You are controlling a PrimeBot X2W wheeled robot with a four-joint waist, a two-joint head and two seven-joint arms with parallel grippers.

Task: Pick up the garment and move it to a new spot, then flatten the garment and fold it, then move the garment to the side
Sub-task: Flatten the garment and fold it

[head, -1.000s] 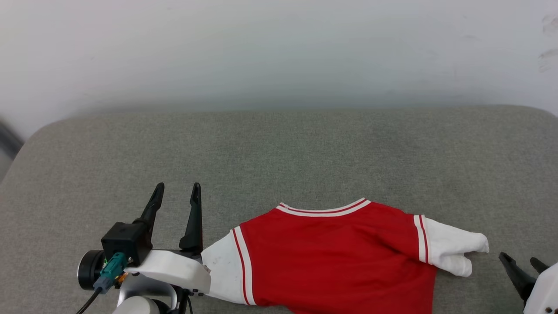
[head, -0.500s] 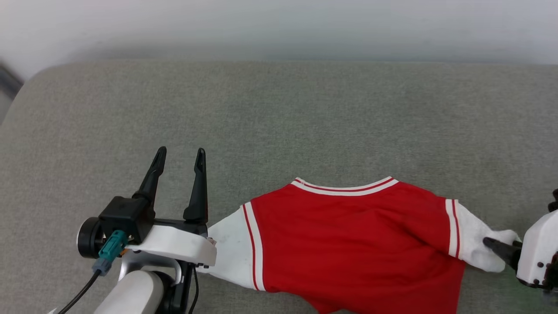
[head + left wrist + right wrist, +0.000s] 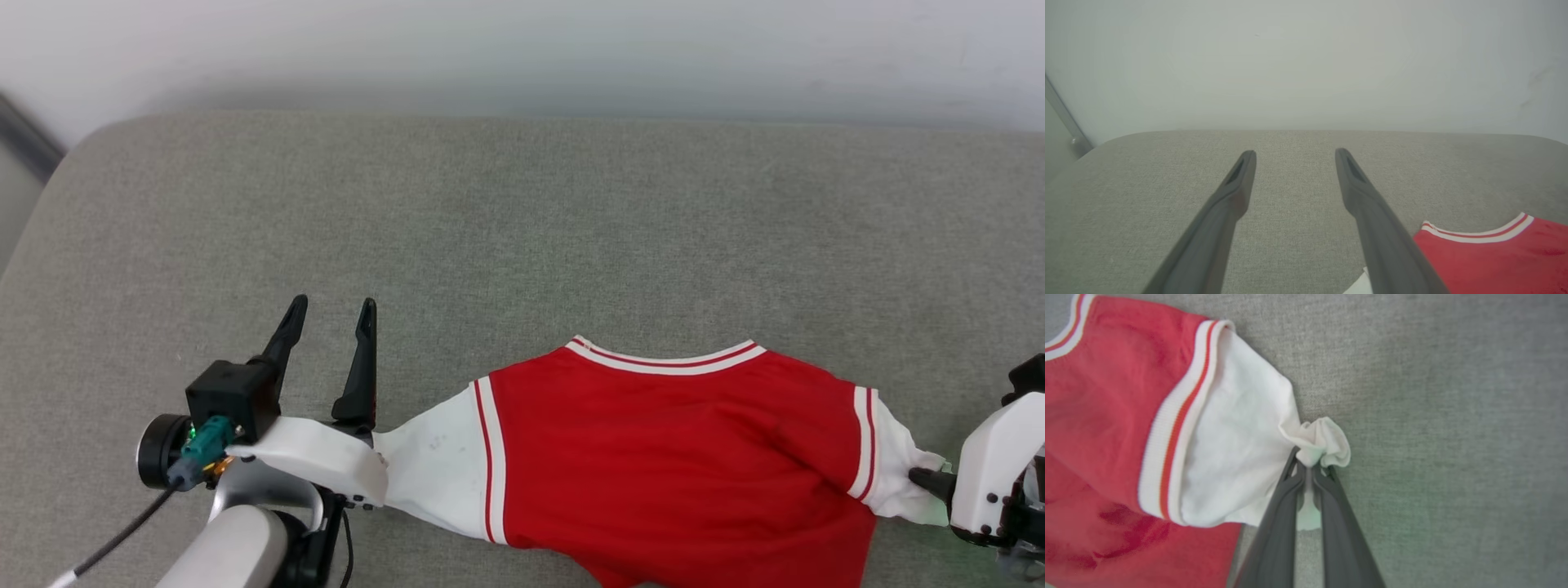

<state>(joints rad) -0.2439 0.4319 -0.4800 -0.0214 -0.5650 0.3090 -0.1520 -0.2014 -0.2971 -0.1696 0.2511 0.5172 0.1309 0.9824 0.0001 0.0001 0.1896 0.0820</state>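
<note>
The garment (image 3: pixel 678 457), a red jersey with white short sleeves and striped trim, lies plain side up near the front of the grey cushion (image 3: pixel 522 229). My right gripper (image 3: pixel 927 479) is shut on the bunched cuff of its white sleeve (image 3: pixel 1316 443) at the right end. The red body with the white collar trim shows in the left wrist view's lower right corner (image 3: pixel 1494 257). My left gripper (image 3: pixel 331 314) stands open over bare cushion, left of the other sleeve (image 3: pixel 433 474), its fingers (image 3: pixel 1237 192) wide apart with nothing between them.
A pale wall (image 3: pixel 522 49) rises right behind the cushion's far edge. A dark strip (image 3: pixel 28 139) runs down at the far left. The far half of the cushion is bare fabric.
My right gripper came in from the lower right and shut on the white sleeve's end. The head camera tilted down, so the whole picture shifted. The left gripper stays open.
</note>
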